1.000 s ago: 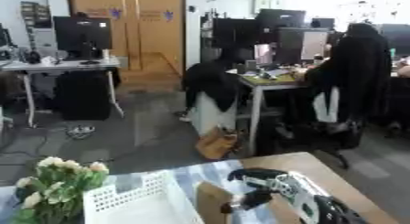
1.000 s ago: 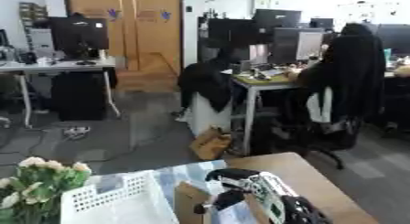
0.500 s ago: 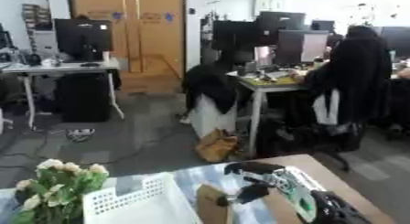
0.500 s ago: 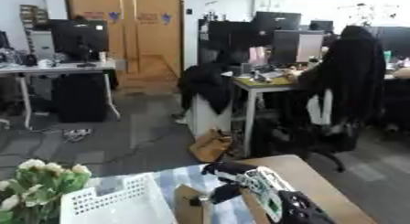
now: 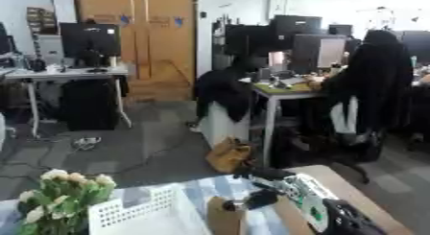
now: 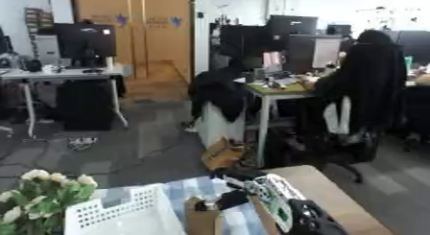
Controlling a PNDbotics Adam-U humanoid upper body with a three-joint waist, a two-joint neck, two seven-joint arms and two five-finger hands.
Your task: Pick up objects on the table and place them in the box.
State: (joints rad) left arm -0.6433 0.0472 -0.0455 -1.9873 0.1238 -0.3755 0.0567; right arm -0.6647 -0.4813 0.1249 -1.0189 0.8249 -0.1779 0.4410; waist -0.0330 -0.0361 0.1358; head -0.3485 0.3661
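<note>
One white box (image 5: pixel 143 215), one flower bunch (image 5: pixel 63 193), right hand (image 5: pixel 273 188)

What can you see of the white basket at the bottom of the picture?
The basket looks like white plastic, with walls of small square holes and a plain rim. Only its upper part shows; the rest is cut off by the lower edge. It stands upright on the table, between the flowers on its left and a small brown thing on its right. The robot hand is beside it, not touching. Its contents cannot be seen.

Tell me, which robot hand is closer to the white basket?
Right. The right hand hangs just right of the white basket. The left hand shows in neither view.
</note>
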